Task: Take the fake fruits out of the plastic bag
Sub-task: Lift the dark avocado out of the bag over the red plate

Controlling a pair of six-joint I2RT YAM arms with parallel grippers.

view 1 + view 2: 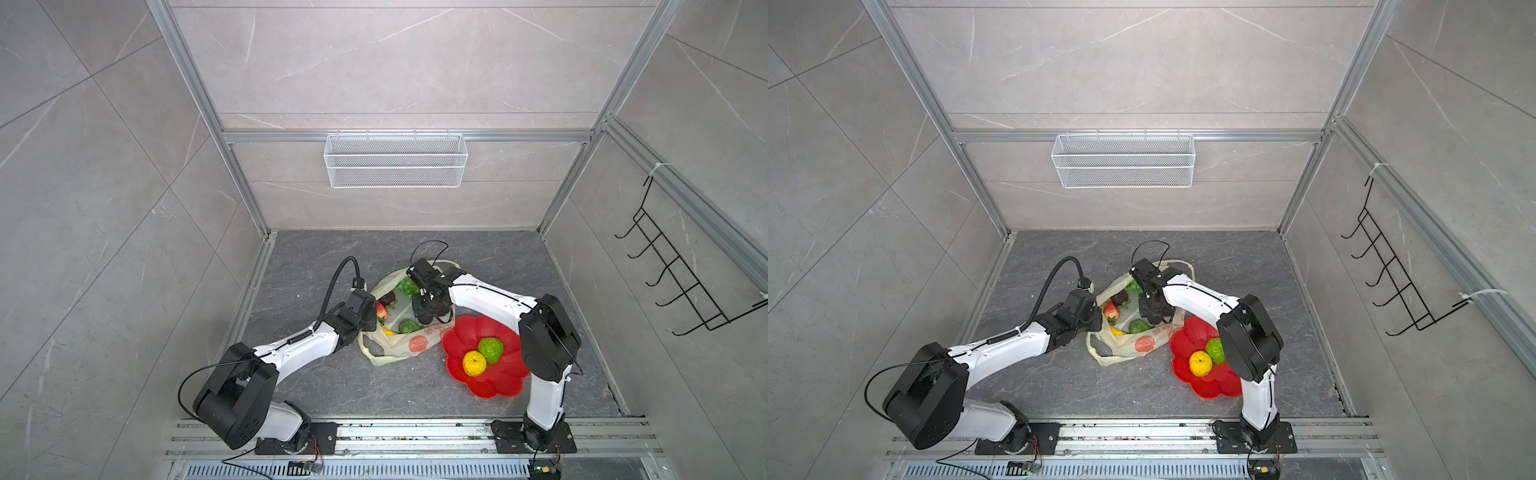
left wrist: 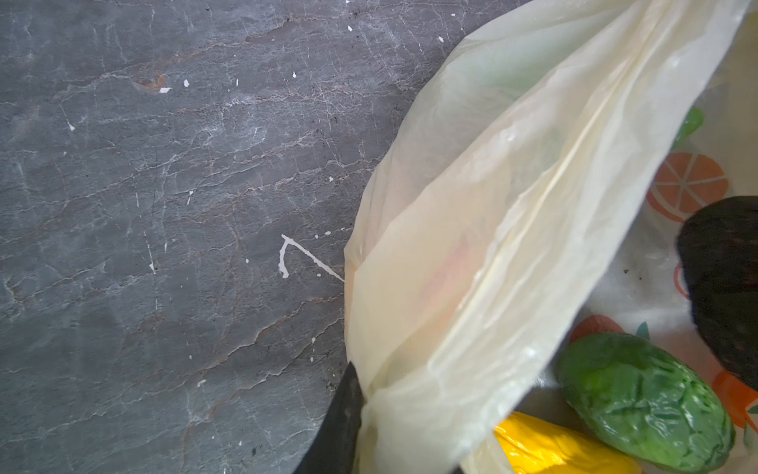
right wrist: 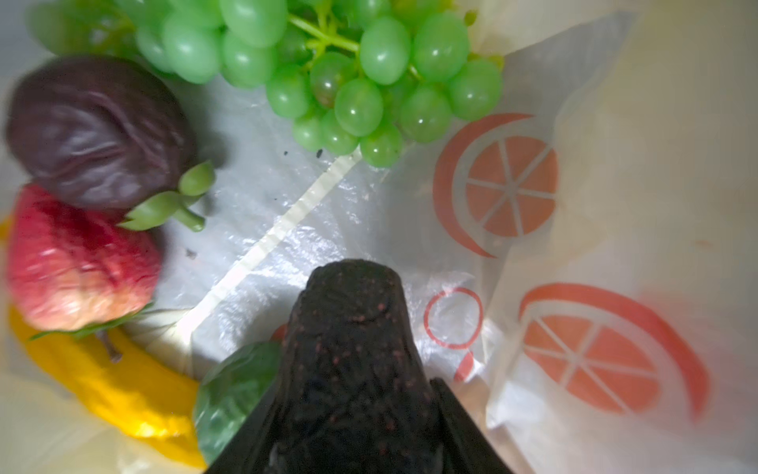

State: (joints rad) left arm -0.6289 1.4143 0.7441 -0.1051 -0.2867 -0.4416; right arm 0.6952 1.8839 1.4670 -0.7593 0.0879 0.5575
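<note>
- Fake fruits sit in the open plastic bag in a top view. The bag lies on a dark gray stone floor, between pale marble-look walls with metal framing. A white wire basket hangs on the back wall and a black hook rack on the right one. The left gripper is at the bag's left edge. The right gripper is down inside the bag's mouth.
- In a top view, a red plate lies just beside the bag's right side. It holds a yellow lemon and a bumpy green fruit, which touch each other.
- Left wrist view: one dark finger presses into a bunched fold of the bag's rim, which is pinched tight. The other finger is out of frame. Inside the bag lie a green fruit, a banana and a dark avocado.
- Right wrist view: the two fingers stand partly closed, clasping the dark avocado from both sides. On the bag's bottom lie grapes, a purple fruit, a strawberry, the banana and the green fruit. Orange-slice prints mark the bag's wall.
</note>
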